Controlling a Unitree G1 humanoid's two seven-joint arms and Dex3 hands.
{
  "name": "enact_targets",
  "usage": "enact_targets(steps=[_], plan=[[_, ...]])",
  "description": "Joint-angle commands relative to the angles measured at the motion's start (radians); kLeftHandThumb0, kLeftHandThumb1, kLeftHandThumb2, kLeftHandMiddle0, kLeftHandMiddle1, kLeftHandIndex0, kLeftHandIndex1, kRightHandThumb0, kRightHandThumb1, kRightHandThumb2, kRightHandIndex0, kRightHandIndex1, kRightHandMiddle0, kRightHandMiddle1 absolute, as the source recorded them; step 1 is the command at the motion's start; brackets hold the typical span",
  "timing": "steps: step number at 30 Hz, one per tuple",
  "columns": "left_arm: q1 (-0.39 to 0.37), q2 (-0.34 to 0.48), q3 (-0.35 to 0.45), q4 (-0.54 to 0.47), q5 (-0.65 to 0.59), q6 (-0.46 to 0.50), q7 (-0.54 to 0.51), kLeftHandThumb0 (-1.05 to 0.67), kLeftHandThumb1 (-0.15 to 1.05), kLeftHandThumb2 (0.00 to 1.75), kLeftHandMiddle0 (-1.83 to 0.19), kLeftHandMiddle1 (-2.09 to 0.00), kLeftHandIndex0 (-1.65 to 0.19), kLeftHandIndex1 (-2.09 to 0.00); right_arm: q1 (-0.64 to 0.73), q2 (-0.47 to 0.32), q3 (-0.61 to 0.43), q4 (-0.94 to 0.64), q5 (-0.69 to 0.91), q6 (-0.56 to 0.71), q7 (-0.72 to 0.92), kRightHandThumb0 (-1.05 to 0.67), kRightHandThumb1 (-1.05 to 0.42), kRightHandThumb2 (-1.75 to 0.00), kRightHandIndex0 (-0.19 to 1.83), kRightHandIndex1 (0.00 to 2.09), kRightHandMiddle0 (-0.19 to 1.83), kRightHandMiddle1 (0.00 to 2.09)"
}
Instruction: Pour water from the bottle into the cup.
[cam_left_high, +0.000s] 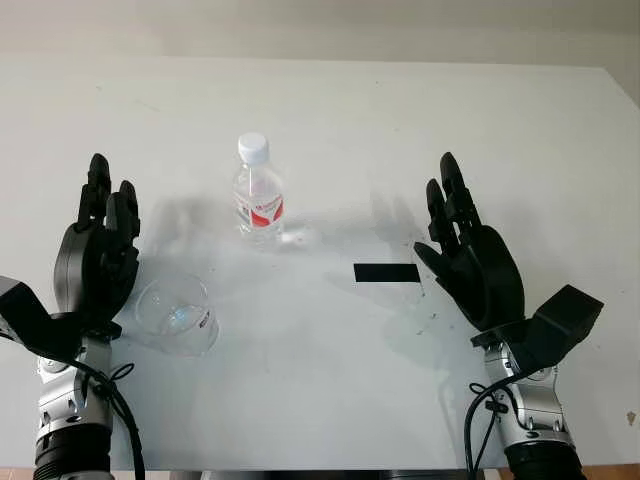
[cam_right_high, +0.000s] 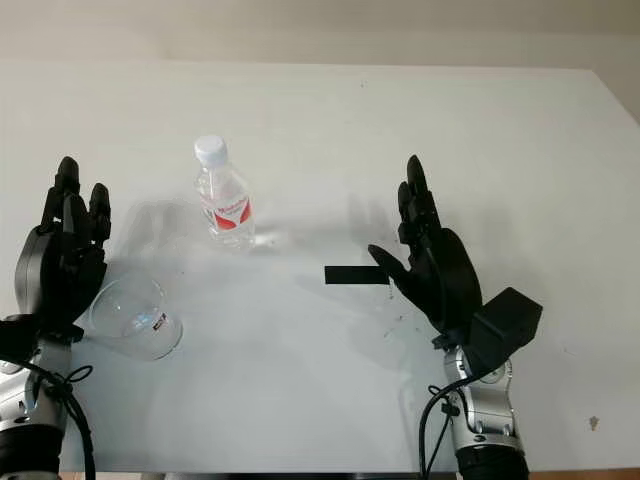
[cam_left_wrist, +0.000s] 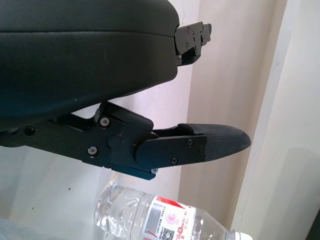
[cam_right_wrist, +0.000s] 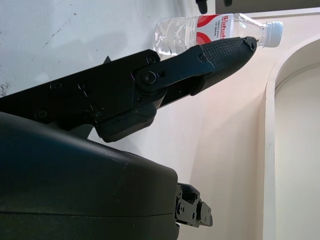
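A clear water bottle (cam_left_high: 258, 192) with a white cap and a red label stands upright on the white table (cam_left_high: 330, 110), left of the middle. A clear plastic cup (cam_left_high: 178, 315) stands upright on the table in front of the bottle, to its left. My left hand (cam_left_high: 98, 240) is open, raised just left of the cup and apart from it. Over the right side of the table my right hand (cam_left_high: 465, 245) is open, well away from the bottle. The bottle (cam_left_wrist: 165, 220) lies beyond the left hand's fingers in the left wrist view, and the bottle (cam_right_wrist: 210, 30) shows behind the thumb in the right wrist view.
A black strip of tape (cam_left_high: 386, 272) lies on the table between the bottle and my right hand. The table's far edge meets a pale wall (cam_left_high: 320, 30).
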Motion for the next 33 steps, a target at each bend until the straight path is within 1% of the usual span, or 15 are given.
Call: enact_targets(steps=[1,6,11,17,19,22,27,33], plan=[[0.020,-0.001,0.002,-0.015,0.003,-0.005,0.002,-0.74,1.05,0.47,0.18,-0.04,0.18,-0.02,0.019,0.000,0.003,-0.023,0.005,0.002,0.003,-0.92,-1.04,-0.05,-0.19,0.00,-0.19,0.00],[0.025,0.003,0.000,-0.016,0.008,-0.005,0.001,-0.74,1.05,0.48,0.18,-0.05,0.18,-0.03,0.009,0.006,0.011,-0.010,0.004,0.011,0.005,-0.92,-1.04,-0.05,-0.19,0.00,-0.19,0.00],[0.018,-0.001,0.001,-0.013,0.004,-0.006,-0.002,-0.74,1.05,0.48,0.19,-0.04,0.19,-0.02,-0.051,0.010,0.038,0.050,-0.024,-0.002,0.016,-0.93,-1.04,-0.05,-0.19,0.00,-0.19,0.00],[0.024,-0.007,0.007,-0.013,0.000,-0.012,0.005,-0.75,1.05,0.46,0.19,0.00,0.19,0.00,-0.221,0.029,0.105,0.146,-0.075,-0.013,0.046,-0.96,-1.04,-0.06,-0.19,0.00,-0.19,0.00],[0.027,-0.011,0.007,-0.016,0.000,-0.016,0.007,-0.75,1.05,0.47,0.19,0.00,0.19,0.00,-0.320,0.051,0.127,0.212,-0.075,-0.003,0.078,-0.95,-1.03,-0.06,-0.19,0.00,-0.19,0.00],[0.031,-0.013,0.007,-0.019,0.000,-0.018,0.010,-0.74,1.05,0.48,0.19,-0.01,0.19,0.00,-0.414,0.078,0.145,0.286,-0.078,0.007,0.100,-0.96,-1.02,-0.05,-0.19,0.00,-0.19,0.00],[0.034,-0.007,0.004,-0.024,0.008,-0.021,0.009,-0.75,1.05,0.49,0.19,-0.02,0.19,0.00,-0.583,0.148,0.166,0.444,-0.087,0.023,0.125,-1.00,-0.98,-0.04,-0.19,0.00,-0.19,0.00],[0.042,-0.008,0.007,-0.028,0.009,-0.024,0.014,-0.75,1.05,0.47,0.19,-0.03,0.18,-0.01,-0.691,0.183,0.175,0.627,-0.129,-0.035,0.137,-1.02,-0.97,-0.05,-0.19,0.00,-0.19,0.00]])
